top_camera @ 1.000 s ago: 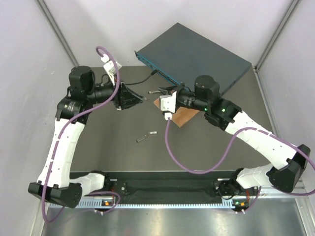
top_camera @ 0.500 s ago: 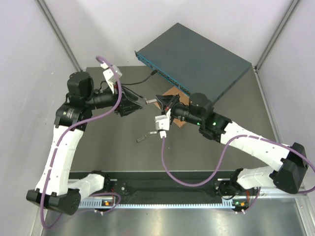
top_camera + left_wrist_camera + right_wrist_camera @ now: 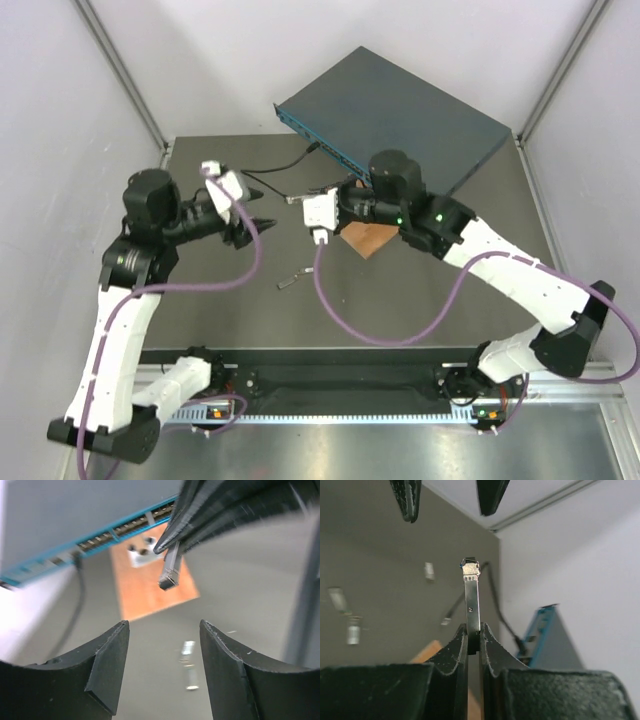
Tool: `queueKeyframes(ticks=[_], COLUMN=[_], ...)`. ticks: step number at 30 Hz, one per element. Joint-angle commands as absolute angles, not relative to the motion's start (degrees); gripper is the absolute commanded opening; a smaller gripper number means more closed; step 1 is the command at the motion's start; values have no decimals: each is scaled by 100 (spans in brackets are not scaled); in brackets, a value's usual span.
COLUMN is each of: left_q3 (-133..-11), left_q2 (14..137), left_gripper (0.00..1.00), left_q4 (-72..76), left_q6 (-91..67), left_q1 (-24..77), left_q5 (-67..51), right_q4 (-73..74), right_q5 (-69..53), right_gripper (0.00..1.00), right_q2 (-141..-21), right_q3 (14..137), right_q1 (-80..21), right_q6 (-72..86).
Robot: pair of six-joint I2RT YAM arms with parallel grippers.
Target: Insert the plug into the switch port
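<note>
The thin black cable lies on the table in front of the dark blue-grey switch. One end reaches the ports in the switch's teal face. The plug is a pale tip lying on the table in the right wrist view. My right gripper is shut on a thin grey metal piece with no cable, held in the air and pointing at my left gripper. My left gripper stands open and empty, facing that piece.
A brown wooden board lies under the right wrist, with a small white part on it. Two loose grey pieces lie in the middle of the table. Enclosure walls stand close on both sides.
My right gripper has moved slightly left, carrying the grey piece. My left gripper has drawn back to the left and its jaws have opened wider.
</note>
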State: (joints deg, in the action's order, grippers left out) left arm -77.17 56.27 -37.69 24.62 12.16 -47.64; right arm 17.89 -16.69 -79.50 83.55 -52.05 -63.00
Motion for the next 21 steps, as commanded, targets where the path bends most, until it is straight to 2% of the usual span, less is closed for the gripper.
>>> queueKeyframes(ticks=[1,9,13,21], left_q3=[-7445,-6856,-6943,-7198], left_q2=[5230,4729,4860,5238], left_gripper=[63,59,56,51], left_q4=[-3497,-4008,-4778,-5245], left_q6=[4468,6520,7852,8498], left_q1=[1248,1248,1274,1652], left_q5=[-4640,-4974,-5159,-4817], right_q4=[3802,5220,5747,5477], right_q5=[-2582,-4374,-5070,-5625], right_gripper=[0,0,0,0], right_q2=[-8365,-9148,-9675,-9914], right_q3=[9305,10335,10827,10741], right_q1=[-4967,-4509,-4430,-4289], right_q6=[-4461,-2954,-2270,-1144])
